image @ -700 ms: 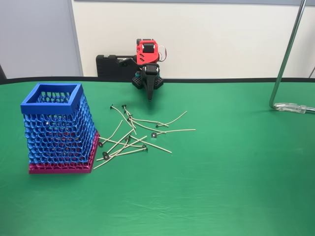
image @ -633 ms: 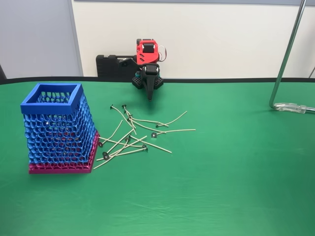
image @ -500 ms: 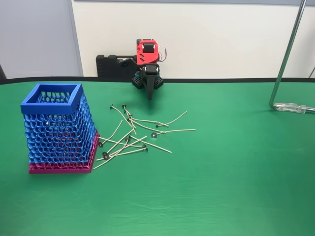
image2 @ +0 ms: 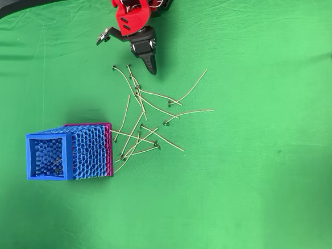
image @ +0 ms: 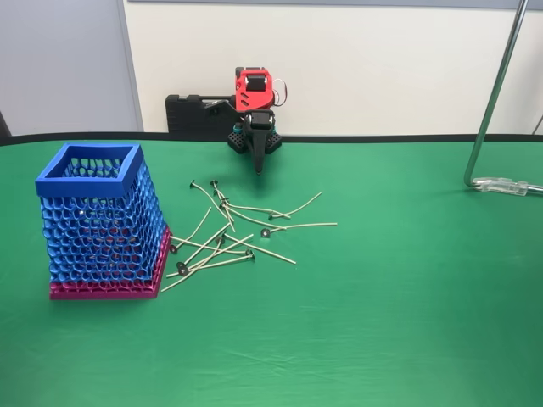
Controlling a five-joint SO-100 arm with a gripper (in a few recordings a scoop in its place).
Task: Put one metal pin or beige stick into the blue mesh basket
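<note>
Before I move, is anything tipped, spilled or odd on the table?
Nothing stands out. The basket stands upright, the sticks lie in a loose crossed pile beside it on the cloth, and the gripper hangs near the table's far edge.

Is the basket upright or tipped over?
Upright. The basket stands on its pink base, open rim facing up; the overhead view looks straight into its mouth.

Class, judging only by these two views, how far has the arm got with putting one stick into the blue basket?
Nothing looks done yet. The gripper hangs near the arm's base, shut and holding nothing. The beige sticks all lie scattered on the green table, beside the blue mesh basket. Whether the basket holds any stick is hard to tell through the mesh. Left: reach, grasp one stick, carry it over the rim, release.
</note>
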